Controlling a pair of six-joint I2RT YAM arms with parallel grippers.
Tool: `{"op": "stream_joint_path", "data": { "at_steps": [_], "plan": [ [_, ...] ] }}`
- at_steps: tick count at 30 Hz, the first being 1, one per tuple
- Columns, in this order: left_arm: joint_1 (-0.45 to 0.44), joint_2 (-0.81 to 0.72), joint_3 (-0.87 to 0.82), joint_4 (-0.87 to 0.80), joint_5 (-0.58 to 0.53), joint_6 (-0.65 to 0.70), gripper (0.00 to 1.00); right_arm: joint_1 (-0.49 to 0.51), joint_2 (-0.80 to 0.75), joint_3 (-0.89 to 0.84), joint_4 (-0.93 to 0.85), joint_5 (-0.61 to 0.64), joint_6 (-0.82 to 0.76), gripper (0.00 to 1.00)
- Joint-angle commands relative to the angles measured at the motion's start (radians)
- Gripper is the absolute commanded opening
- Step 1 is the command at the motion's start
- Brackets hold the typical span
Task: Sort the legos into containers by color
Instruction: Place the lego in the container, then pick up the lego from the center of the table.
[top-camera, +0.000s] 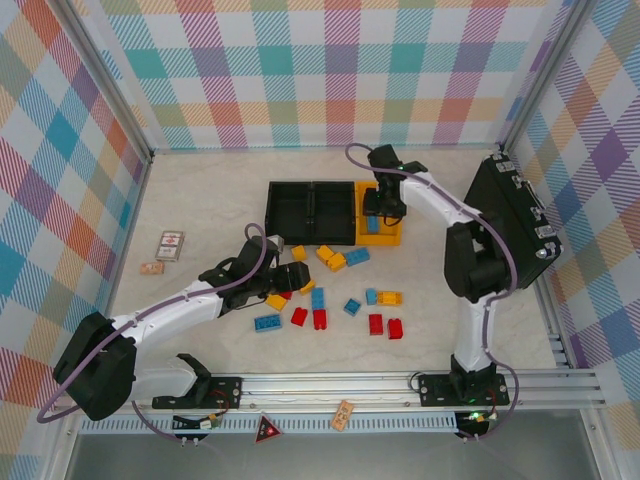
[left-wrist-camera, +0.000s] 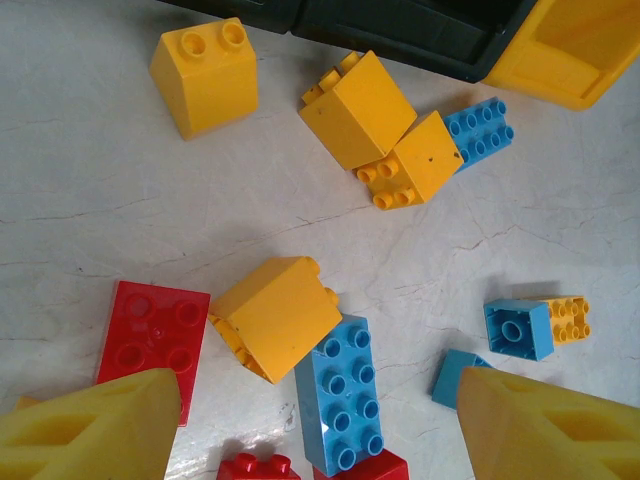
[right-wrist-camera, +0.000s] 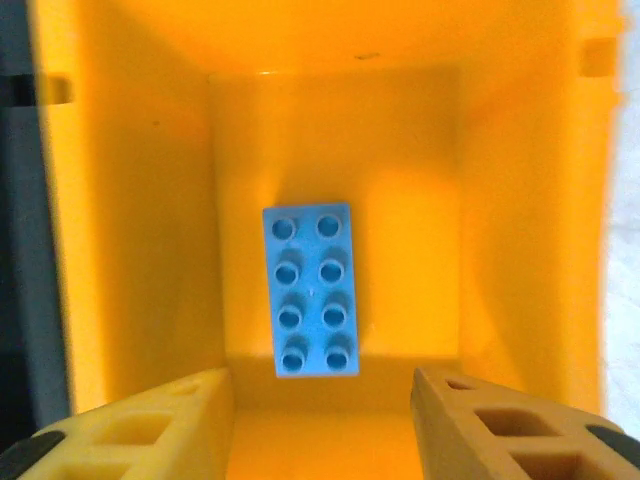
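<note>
Red, yellow and blue legos lie scattered on the table in front of the bins. My left gripper hovers open over them. Between its fingers lie a long blue brick, a tipped yellow brick and a red plate. My right gripper hangs open above the yellow-orange bin. One blue brick lies flat on that bin's floor, apart from the fingers. Two black bins stand to its left; I see nothing in them.
A large black case leans at the right wall beside the right arm. Two small cards lie at the left of the table, another on the front rail. Checked walls close three sides.
</note>
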Motion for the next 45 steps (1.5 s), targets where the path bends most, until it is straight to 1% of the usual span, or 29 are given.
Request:
{"op": "stream_joint_path", "data": {
  "at_steps": [1,11,20,25,28,35,45],
  "plan": [
    [-0.015,0.017,0.033,0.016,0.000,0.000,0.73,0.002,-0.125,-0.062,0.004,-0.006,0.005,0.52],
    [-0.023,0.077,0.062,0.040,0.056,0.017,0.73,0.017,-0.396,-0.374,0.029,-0.051,0.036,0.57],
    [-0.041,0.124,0.081,0.058,0.091,0.026,0.73,0.032,-0.549,-0.591,-0.001,-0.071,0.079,0.60],
    [-0.058,0.147,0.089,0.064,0.086,0.028,0.73,0.045,-0.613,-0.702,-0.008,-0.084,0.118,0.65],
    [-0.067,0.163,0.094,0.070,0.087,0.028,0.73,0.061,-0.625,-0.762,-0.002,-0.095,0.143,0.68],
    [-0.077,0.184,0.105,0.062,0.080,0.031,0.73,0.131,-0.595,-0.847,0.050,-0.104,0.210,0.69],
    [-0.084,0.166,0.085,0.057,0.061,0.026,0.73,0.200,-0.522,-0.849,0.095,-0.096,0.238,0.69]
  ]
}}
